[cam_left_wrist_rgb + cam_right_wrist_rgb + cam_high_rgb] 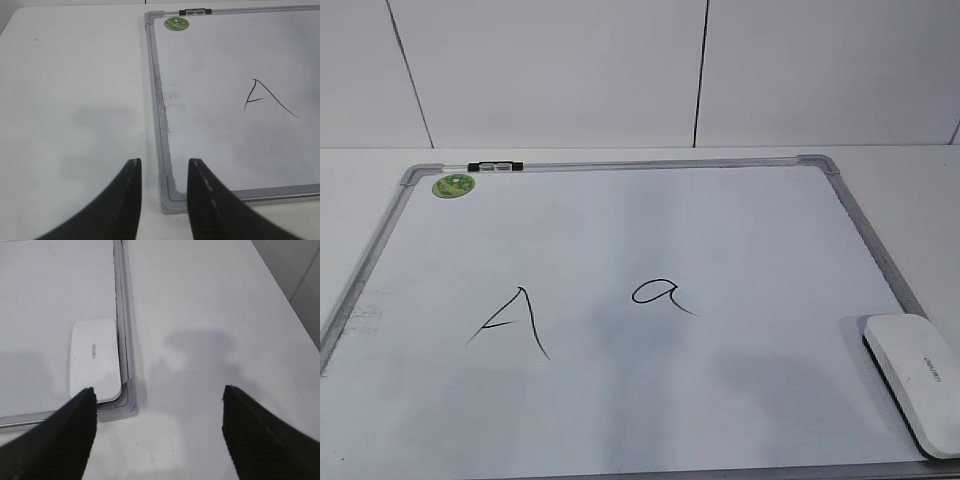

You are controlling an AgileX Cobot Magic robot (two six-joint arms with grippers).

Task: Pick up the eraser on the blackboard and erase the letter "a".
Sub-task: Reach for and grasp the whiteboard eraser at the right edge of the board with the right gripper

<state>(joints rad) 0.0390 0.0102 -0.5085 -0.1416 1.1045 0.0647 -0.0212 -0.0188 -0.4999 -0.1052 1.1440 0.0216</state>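
Note:
The white eraser [916, 378] lies on the whiteboard [720, 230] at its near right corner; it also shows in the right wrist view [94, 360]. The small letter "a" [660, 295] is drawn near the board's middle, right of a larger capital "A" [513, 322]. My right gripper [157, 392] is open and empty above the bare table just right of the board's corner, the eraser beyond its left finger. My left gripper [162, 164] is open and empty over the board's near left corner [167, 197]. Neither gripper shows in the exterior view.
A small black-and-clear marker [494, 166] rests on the board's far frame beside a round green sticker [453, 185]. White table surface [75, 100] lies left of the board and right of it [210, 315]. A white panelled wall stands behind.

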